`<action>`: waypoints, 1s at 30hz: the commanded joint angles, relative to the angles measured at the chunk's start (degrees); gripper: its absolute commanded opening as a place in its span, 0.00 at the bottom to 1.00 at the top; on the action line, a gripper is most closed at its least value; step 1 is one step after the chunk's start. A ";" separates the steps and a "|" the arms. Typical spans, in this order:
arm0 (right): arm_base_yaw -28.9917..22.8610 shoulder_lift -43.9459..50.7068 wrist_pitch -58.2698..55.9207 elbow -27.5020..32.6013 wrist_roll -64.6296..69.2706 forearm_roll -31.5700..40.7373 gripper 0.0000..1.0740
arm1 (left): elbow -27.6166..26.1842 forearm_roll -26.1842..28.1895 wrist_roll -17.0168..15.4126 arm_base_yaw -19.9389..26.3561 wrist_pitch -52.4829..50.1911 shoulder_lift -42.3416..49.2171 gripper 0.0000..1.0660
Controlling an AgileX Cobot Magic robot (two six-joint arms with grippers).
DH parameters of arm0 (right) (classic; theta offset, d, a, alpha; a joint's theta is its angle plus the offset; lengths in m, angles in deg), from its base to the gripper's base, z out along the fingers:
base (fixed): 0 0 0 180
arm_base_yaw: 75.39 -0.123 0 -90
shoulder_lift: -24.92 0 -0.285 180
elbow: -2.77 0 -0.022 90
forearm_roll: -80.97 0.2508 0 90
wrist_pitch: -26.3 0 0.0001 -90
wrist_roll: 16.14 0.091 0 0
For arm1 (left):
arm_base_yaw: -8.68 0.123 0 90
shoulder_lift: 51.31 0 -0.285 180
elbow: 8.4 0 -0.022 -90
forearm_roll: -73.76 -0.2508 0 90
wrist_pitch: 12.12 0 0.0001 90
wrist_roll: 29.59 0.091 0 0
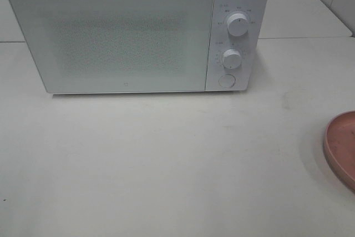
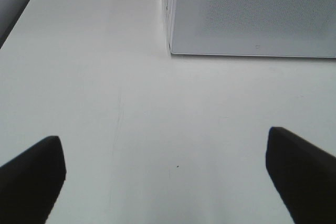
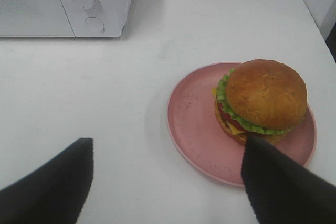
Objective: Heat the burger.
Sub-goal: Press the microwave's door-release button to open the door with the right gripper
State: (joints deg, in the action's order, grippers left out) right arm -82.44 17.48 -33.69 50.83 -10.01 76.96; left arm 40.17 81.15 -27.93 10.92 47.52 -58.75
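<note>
The burger (image 3: pixel 262 100), with a brown domed bun, green lettuce and red filling, sits on a round pink plate (image 3: pixel 194 124). Only the plate's edge (image 1: pixel 341 145) shows at the right border of the exterior high view; the burger is out of that view. My right gripper (image 3: pixel 165 174) hangs open just short of the plate, one dark finger (image 3: pixel 278 182) over the plate's near rim beside the burger. My left gripper (image 2: pixel 165 174) is open above bare table, with nothing between its fingers. Neither arm shows in the exterior high view.
A white microwave (image 1: pixel 133 31) stands at the back of the table with its door shut. Two knobs (image 1: pixel 237 24) and a round button (image 1: pixel 226 80) are on its right panel. The table (image 1: pixel 166 159) is white, and its left edge (image 2: pixel 16 24) shows in the left wrist view.
</note>
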 commanded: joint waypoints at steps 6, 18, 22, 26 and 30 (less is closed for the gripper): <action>0.17 1.43 0.57 0.00 -0.06 0.23 0.70 | 0.23 -0.17 -0.23 -0.17 -0.46 1.43 0.92; 0.17 1.38 1.32 -0.63 0.11 0.17 0.70 | 0.23 -0.17 -0.23 -0.17 -0.46 1.43 0.92; 0.17 -2.01 3.84 -3.21 0.63 0.23 0.70 | 0.23 -0.17 -0.23 -0.17 -0.46 1.43 0.92; 0.17 -4.93 6.25 -3.67 0.63 0.11 0.70 | 0.23 -0.17 -0.23 -0.17 -0.46 1.43 0.92; 0.17 -9.80 10.31 -3.61 0.63 0.17 0.70 | 0.23 -0.17 -0.23 -0.17 -0.46 1.43 0.92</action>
State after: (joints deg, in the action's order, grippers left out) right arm -82.44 9.05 -25.49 47.50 -9.50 76.96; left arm 40.17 81.15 -27.93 10.92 47.52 -58.75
